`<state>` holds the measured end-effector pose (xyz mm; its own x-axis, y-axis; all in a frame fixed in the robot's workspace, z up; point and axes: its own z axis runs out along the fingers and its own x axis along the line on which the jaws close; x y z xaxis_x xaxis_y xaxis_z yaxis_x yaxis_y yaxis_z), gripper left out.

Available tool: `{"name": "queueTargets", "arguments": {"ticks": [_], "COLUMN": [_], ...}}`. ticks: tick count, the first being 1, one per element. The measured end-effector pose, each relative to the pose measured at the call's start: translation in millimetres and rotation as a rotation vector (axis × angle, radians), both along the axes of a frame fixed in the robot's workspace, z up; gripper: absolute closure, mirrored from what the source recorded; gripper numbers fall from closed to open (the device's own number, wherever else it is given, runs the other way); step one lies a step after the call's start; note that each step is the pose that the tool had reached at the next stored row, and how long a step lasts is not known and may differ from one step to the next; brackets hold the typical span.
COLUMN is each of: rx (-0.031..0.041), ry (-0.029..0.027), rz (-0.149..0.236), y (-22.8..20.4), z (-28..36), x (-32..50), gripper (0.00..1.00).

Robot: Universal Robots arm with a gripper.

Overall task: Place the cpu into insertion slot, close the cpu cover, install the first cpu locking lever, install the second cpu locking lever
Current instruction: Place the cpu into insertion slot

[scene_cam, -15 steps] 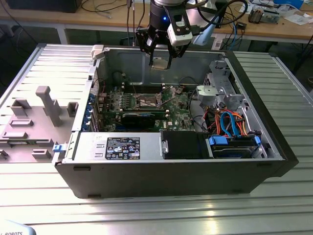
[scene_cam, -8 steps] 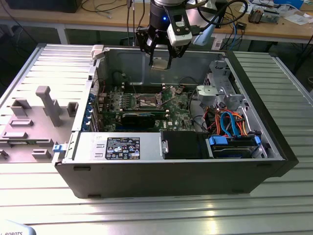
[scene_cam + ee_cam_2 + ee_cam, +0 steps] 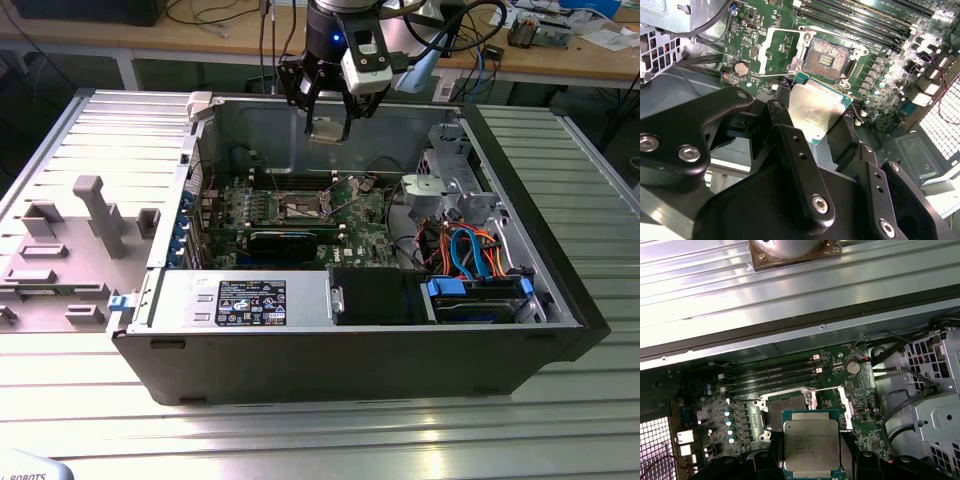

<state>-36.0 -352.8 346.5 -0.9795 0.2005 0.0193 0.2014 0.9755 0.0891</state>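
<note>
My gripper (image 3: pixel 328 122) hangs above the open computer case, shut on the cpu (image 3: pixel 326 131), which it carries flat by two opposite edges. In both wrist views the cpu (image 3: pixel 817 107) (image 3: pixel 811 445) shows its silver-grey top between the black fingers (image 3: pixel 790 137). Below it, on the green board, the insertion slot (image 3: pixel 826 59) (image 3: pixel 785 407) (image 3: pixel 303 205) lies bare with its dark centre showing. The cpu is in the air, apart from the slot. The cpu cover (image 3: pixel 771 55) (image 3: pixel 845 407) is swung open beside the slot.
Long memory slots (image 3: pixel 770 377) run beside the socket. A black card (image 3: pixel 290 240) and a power supply (image 3: pixel 245 298) lie nearer the case front. A drive cage (image 3: pixel 450 175) and coloured cables (image 3: pixel 470 255) sit at the exterior view's right, a grey fixture (image 3: pixel 95 215) at its left.
</note>
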Motion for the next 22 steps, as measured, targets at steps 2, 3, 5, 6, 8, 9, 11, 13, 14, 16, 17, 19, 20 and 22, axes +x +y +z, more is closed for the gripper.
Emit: {"name": "queueTargets", "arguments": {"ticks": [2, 3, 5, 6, 8, 9, 11, 13, 14, 16, 17, 19, 20, 22], "rx": [0.0, 0.0, 0.0, 0.0, 0.0, 0.0, 0.0, 0.0, 0.0, 0.0, 0.0, 0.0, 0.0, 0.0], "ry": [0.0, 0.0, 0.0, 0.0, 0.0, 0.0, 0.0, 0.0, 0.0, 0.0, 0.0, 0.0, 0.0, 0.0], "rz": [-0.002, -0.003, -0.006, -0.006, -0.008, -0.009, -0.011, -0.012, -0.013, -0.014, -0.015, -0.016, -0.016, -0.018], "y": [0.0, 0.0, 0.0, 0.0, 0.0, 0.0, 0.0, 0.0, 0.0, 0.0, 0.0, 0.0, 0.0, 0.0], "z": [0.0, 0.0, 0.0, 0.0, 0.0, 0.0, -0.1, -0.1, -0.1, -0.1, -0.1, -0.1, -0.1, -0.1], "x": [0.0, 0.0, 0.0, 0.0, 0.0, 0.0, 0.0, 0.0, 0.0, 0.0, 0.0, 0.0, 0.0, 0.0], "gripper": [0.46, 0.46, 0.46, 0.46, 0.46, 0.46, 0.46, 0.46, 0.46, 0.46, 0.46, 0.46, 0.46, 0.46]}}
